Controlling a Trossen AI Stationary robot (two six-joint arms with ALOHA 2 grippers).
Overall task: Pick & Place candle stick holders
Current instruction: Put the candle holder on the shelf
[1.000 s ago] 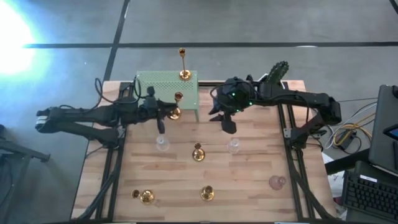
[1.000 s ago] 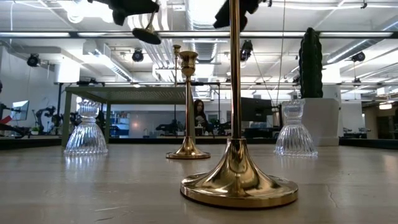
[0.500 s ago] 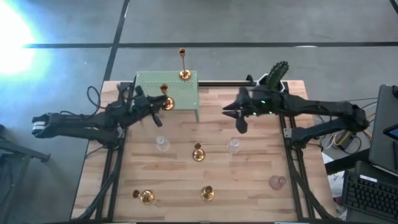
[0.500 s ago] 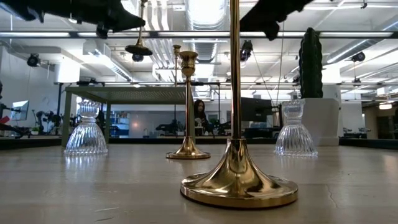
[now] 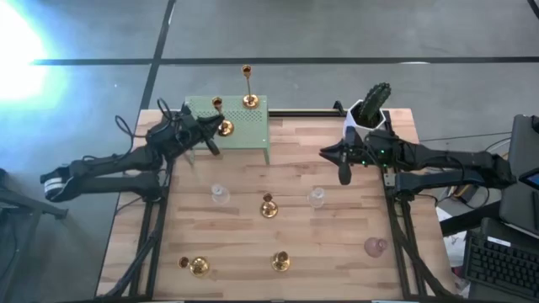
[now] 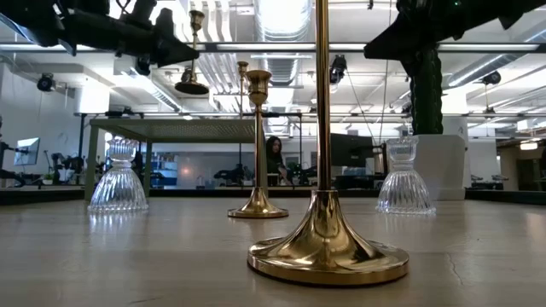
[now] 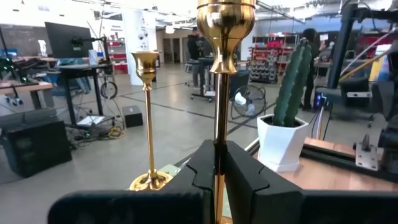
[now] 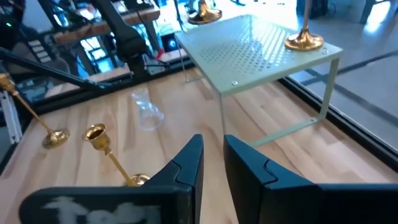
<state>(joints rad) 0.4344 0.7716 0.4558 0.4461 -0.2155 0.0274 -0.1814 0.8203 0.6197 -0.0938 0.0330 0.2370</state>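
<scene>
My left gripper (image 5: 210,139) is shut on a gold candlestick (image 5: 221,118) and holds it above a pale green perforated shelf (image 5: 248,126) at the table's far edge. A taller gold candlestick (image 5: 248,84) stands by its round base on the shelf's far side, and it also shows in the left wrist view (image 7: 148,118). My right gripper (image 5: 344,172) is slightly open and empty, in the air near the cactus pot (image 5: 370,109). Three gold candlesticks (image 5: 269,207) (image 5: 280,262) (image 5: 196,266) and three glass holders (image 5: 220,194) (image 5: 317,198) (image 5: 375,247) stand on the table. My left gripper pinches the candlestick's thin stem (image 7: 217,134) between its two fingers, around the middle of the stem, well above the round base (image 6: 191,85). The fingers come about level from the table's left and lie across the stem. The candlestick stands nearly upright, cup (image 7: 225,25) on top, lifted clear of the shelf.
A white pot with a green cactus (image 7: 289,106) stands at the far right corner. The green shelf stands on thin legs (image 8: 326,87) with open room beneath. A keyboard and cables lie off the table's right side. Bare wood lies between the standing holders.
My left gripper has carried the gold candlestick toward the table's far edge and a little left, from in front of the shelf to above its top; the candlestick stays nearly upright. My right gripper has drawn back toward the table's right edge, away from the shelf.
</scene>
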